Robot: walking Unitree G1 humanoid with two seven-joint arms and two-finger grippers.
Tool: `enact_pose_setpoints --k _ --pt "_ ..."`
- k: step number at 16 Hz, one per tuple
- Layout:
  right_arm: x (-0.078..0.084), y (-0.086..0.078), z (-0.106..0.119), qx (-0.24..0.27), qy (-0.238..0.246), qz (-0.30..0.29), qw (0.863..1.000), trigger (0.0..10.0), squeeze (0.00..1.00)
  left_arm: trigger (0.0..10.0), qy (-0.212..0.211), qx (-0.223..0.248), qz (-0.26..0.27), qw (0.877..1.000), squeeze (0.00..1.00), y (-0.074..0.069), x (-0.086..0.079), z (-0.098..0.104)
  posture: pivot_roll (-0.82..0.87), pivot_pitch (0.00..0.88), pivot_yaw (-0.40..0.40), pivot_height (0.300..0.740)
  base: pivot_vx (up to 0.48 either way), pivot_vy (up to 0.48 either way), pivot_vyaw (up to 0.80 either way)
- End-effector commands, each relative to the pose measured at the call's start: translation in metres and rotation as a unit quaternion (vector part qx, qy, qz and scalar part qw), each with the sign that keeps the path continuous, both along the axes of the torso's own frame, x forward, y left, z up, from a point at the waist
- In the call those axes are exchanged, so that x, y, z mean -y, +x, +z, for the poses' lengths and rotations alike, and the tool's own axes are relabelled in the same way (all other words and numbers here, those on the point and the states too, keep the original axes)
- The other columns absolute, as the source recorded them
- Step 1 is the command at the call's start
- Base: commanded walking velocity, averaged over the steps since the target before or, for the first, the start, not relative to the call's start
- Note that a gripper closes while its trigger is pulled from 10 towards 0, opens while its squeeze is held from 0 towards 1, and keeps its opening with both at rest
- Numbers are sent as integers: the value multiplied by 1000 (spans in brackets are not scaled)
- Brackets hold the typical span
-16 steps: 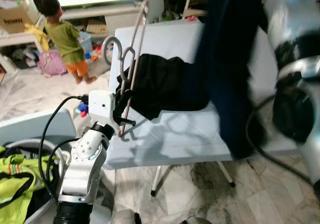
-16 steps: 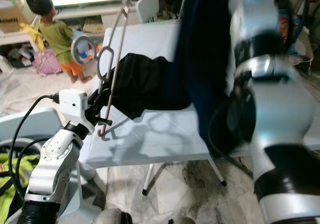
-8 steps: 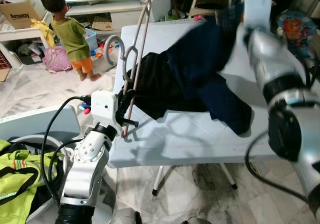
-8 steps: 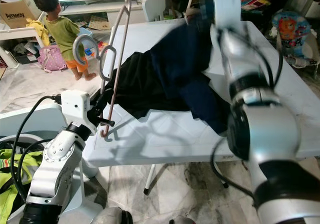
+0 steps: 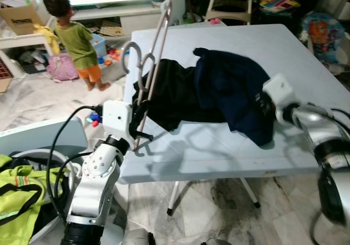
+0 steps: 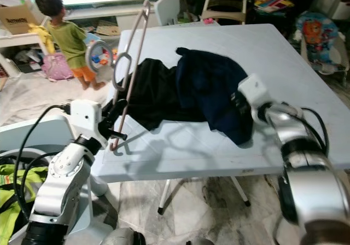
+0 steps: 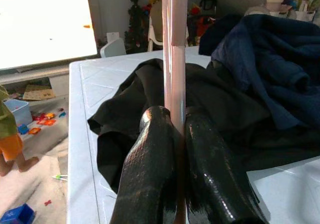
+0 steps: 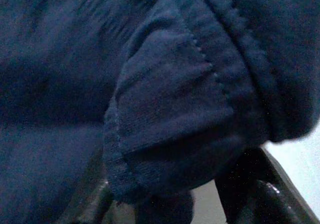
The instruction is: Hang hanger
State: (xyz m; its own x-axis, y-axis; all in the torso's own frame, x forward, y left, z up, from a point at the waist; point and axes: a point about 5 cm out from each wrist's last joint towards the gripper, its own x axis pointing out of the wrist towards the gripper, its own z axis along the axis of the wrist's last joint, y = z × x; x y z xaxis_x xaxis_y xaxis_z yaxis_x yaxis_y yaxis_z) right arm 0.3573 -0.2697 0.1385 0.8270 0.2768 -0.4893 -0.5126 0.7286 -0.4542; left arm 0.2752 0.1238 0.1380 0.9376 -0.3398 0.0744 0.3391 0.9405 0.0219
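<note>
At table edge, left gripper [image 7: 172, 134] jaws pinch hanger [image 7: 174, 44]; right gripper [image 5: 261, 104] jaws unclear.

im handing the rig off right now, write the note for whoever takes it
Left gripper: shut on the pink hanger, held upright at the table's left edge, its grey hook pointing away from the garments.
Right gripper: at the near right end of the navy garment, cloth bunched between its fingers; whether it grips is unclear.
Garments: the navy one lies on the table, partly over the black garment.
Done: hanger picked up, navy garment laid on the table.
Left: get the garment onto the hanger, then hang it.
Note: a person stands on the floor beyond the table's far left corner.
</note>
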Motion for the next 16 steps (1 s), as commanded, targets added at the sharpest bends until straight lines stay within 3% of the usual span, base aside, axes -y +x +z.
enact_pose_setpoints --k 1,3,5,6,8,10,13,16 --pt "2 -6 3 -13 -17 37 999 10000 1000 10000 17 -42 -2 999 0 -2 -4 -17 7 0 37 740 0 0 0" --pt "8 -18 0 -40 -13 71 997 10000 1000 10000 20 -42 -8 999 0 -1 -2 -16 5 0 40 740 0 0 0" --pt "7 -27 6 -51 30 109 992 10000 1000 10000 23 -44 -14 999 0 -2 0 -17 5 0 40 740 0 0 0" --pt "0 -25 19 -15 78 123 989 10000 1000 10000 31 -44 -5 999 0 -1 -1 -18 10 0 37 740 0 0 0" --pt "-7 -19 35 69 117 102 986 10000 1000 10000 38 -45 13 998 0 -1 -3 -18 14 0 32 740 0 0 0" --pt "-13 -25 44 117 156 95 976 10000 1000 10000 40 -45 24 998 0 -1 -4 -19 16 0 30 740 0 0 0" --pt "-21 -49 34 118 211 93 966 10000 1000 10000 44 -48 20 998 0 -4 -5 -21 11 0 37 740 0 0 0" --pt "-30 -60 31 142 262 71 952 10000 1000 10000 48 -48 8 998 0 -2 -1 -20 2 0 52 740 0 0 0"
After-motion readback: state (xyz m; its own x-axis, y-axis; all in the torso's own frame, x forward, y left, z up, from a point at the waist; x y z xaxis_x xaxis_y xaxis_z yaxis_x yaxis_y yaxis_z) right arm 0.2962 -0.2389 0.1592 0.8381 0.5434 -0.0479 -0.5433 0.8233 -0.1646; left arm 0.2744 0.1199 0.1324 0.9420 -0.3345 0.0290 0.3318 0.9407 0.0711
